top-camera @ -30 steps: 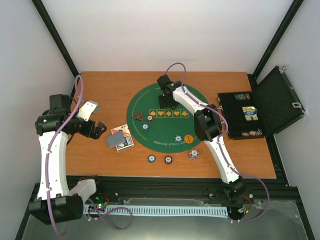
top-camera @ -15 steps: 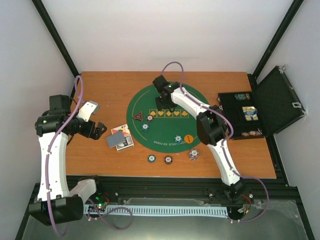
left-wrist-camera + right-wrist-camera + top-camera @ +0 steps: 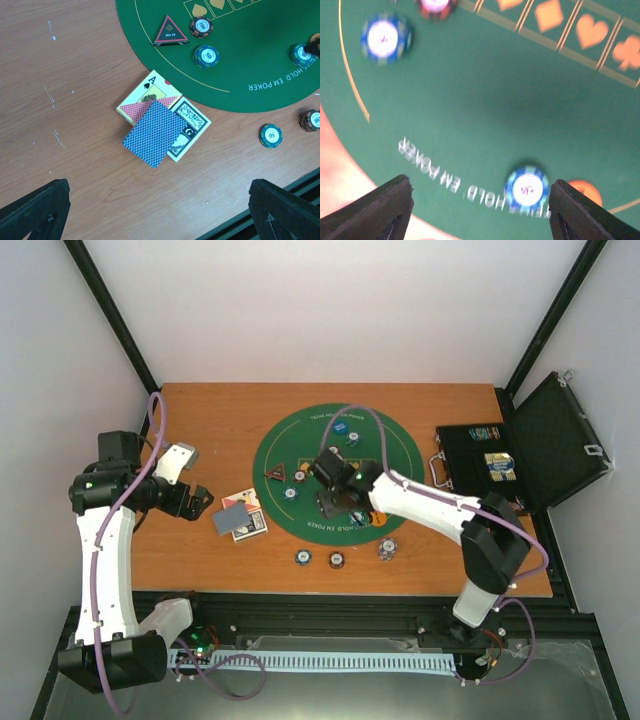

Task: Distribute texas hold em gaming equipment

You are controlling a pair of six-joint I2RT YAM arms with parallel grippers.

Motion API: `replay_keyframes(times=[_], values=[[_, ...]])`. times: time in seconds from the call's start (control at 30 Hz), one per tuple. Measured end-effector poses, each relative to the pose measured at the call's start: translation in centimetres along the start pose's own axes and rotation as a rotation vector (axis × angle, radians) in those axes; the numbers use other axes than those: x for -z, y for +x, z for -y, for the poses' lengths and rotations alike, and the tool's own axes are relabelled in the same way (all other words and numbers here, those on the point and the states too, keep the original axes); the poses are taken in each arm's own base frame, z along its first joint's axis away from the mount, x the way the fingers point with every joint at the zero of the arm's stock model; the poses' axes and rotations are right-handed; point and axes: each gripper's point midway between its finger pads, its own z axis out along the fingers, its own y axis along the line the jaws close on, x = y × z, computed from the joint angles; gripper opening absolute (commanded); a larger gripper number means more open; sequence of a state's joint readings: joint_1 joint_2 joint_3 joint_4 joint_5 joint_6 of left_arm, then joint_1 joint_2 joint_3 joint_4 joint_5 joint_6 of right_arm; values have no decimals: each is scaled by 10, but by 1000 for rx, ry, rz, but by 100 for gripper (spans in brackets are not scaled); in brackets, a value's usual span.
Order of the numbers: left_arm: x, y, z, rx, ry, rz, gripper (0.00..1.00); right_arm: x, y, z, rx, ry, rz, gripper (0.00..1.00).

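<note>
Playing cards [image 3: 156, 132] with blue backs lie in a small pile on the wood left of the green mat [image 3: 300, 450], a little ahead of my open, empty left gripper [image 3: 160, 220]. A red-black triangular marker [image 3: 170, 32] and two chips [image 3: 206, 55] sit on the mat's left side. My right gripper [image 3: 482, 215] hangs open over the mat's near part, holding nothing. A blue-and-white chip [image 3: 526, 187] lies flat on the mat below, close to its right finger, with an orange disc [image 3: 585, 192] beside it. Three small round pieces [image 3: 345, 430] rest on the far part of the mat.
Three chips [image 3: 337, 560] lie on the wood between the mat and the table's near edge. The black hinged case [image 3: 500, 470] stands open at the right with more pieces inside. The frame rail runs along the near edge.
My right gripper has pulled back from the mat's far part to its near part, its jaws wider. Three round pieces now show where it was. The left arm has not moved.
</note>
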State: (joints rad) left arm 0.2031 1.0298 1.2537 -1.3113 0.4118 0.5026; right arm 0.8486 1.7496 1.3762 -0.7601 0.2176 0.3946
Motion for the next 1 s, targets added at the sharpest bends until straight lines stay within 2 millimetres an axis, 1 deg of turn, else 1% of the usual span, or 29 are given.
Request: replay_keyframes(times=[0.13,0.17,0.3,0.4,0.5,0.57,0.8,1.0], values=[[2,1,1,5,-2,3,100,8,54,-11,40,-8,-43,79],[2,1,2,7,-1,2,100,10,64,-14,45,-14,-49,80],[4,1,2,6,-5,9,100,19,97,-34,69,-45,-64,81],[6,2,4,3,-9,17,100,22,116,-50,92,-65,-78,83],[6,5,6,2,-11,20,100,22,128,-60,99,-78,-87,83],[7,5,6,1,-12,23,100,19,135,-61,95,-80,-95,83],[7,5,6,1,-12,23,100,5,148,-58,89,-56,-131,79],[7,5,6,0,-12,23,100,-14,158,-59,103,-37,-172,74]])
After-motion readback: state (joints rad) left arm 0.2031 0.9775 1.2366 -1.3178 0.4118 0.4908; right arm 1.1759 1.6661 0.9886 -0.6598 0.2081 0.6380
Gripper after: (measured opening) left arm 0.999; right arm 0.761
